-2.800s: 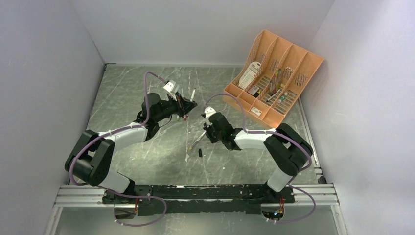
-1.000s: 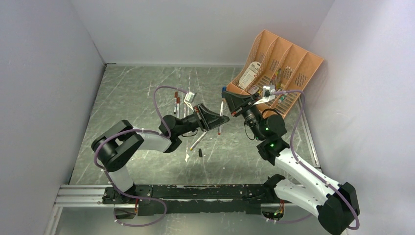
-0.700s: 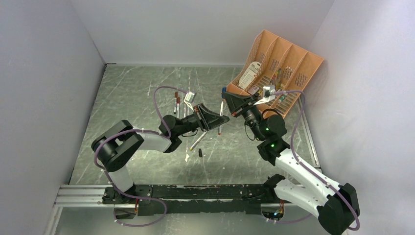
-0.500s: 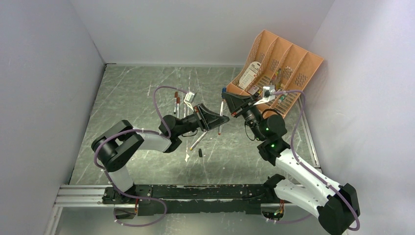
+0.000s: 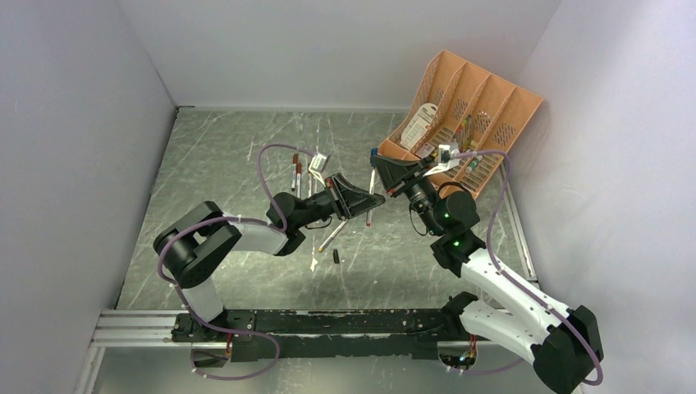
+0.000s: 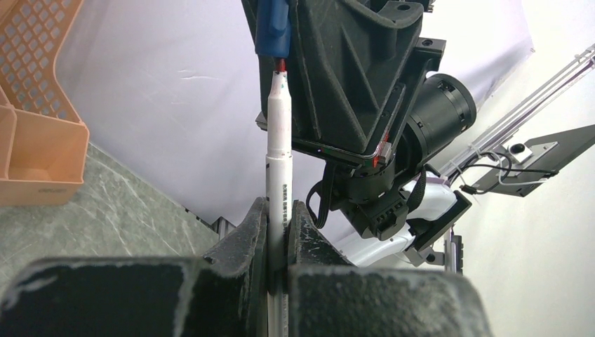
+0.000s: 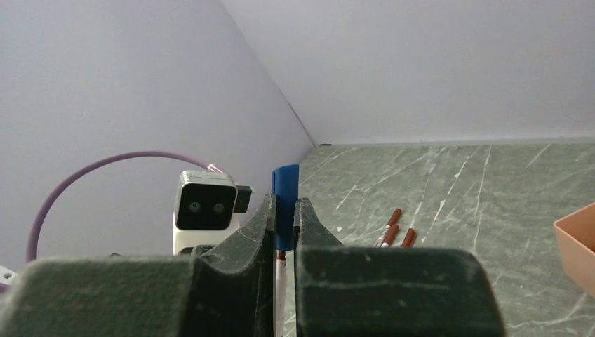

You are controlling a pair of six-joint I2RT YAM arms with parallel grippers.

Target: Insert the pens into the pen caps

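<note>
White pen point(image 6: 278, 140) sits clamped between the fingers of the left gripper point(image 6: 278, 219), mid-air near the scene's centre; its red tip meets, perhaps just enters, the blue cap point(image 7: 285, 193) pinched tight by the right gripper point(image 7: 284, 214)

Mid-tabletop point(image 5: 217, 164) blocked in the air: left gripper point(image 5: 373, 197), jaws clamped on a white pen point(image 6: 279, 140), meets right gripper point(image 5: 377, 160), jaws clamped on a blue cap point(image 7: 285, 196), tip to tip. Orange organizer point(image 5: 460, 131) fills the right rear corner. Loose pens point(image 5: 294, 172) litter the surface rear-left of the grippers; another pen point(image 5: 332, 235) and a dark cap point(image 5: 336, 257) lie below them. Left rear stands open. Walls on three sides.
</note>
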